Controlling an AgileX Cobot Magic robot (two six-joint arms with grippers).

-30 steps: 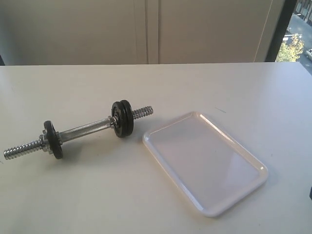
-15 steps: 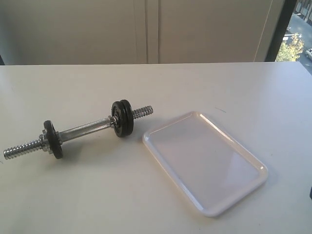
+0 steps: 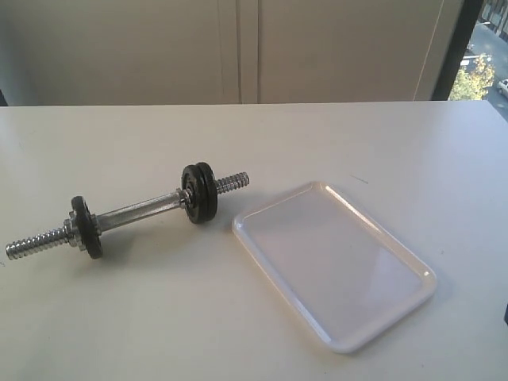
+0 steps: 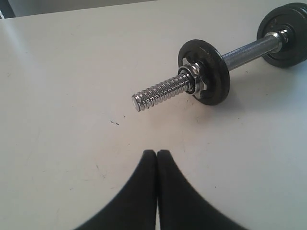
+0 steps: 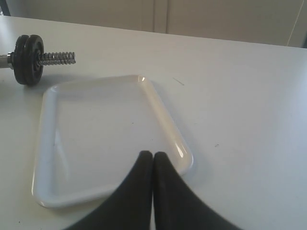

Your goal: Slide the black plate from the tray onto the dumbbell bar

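The white tray (image 3: 333,262) lies at the right with nothing in it. The chrome dumbbell bar (image 3: 139,210) lies at the left of the table. Two black discs sit pressed together near its right threaded end; the outer one looks like the black plate (image 3: 205,194), also in the right wrist view (image 5: 33,58). One grey-black disc (image 3: 86,227) sits near the left end behind a nut (image 4: 196,81). My left gripper (image 4: 157,152) is shut and empty, short of the bar's left threaded tip (image 4: 158,93). My right gripper (image 5: 152,154) is shut and empty over the tray's (image 5: 110,134) rim. Neither gripper shows in the exterior view.
The white table (image 3: 159,317) runs wide around both things. A wall with pale panels (image 3: 238,48) stands behind its far edge, and a window (image 3: 480,48) is at the far right.
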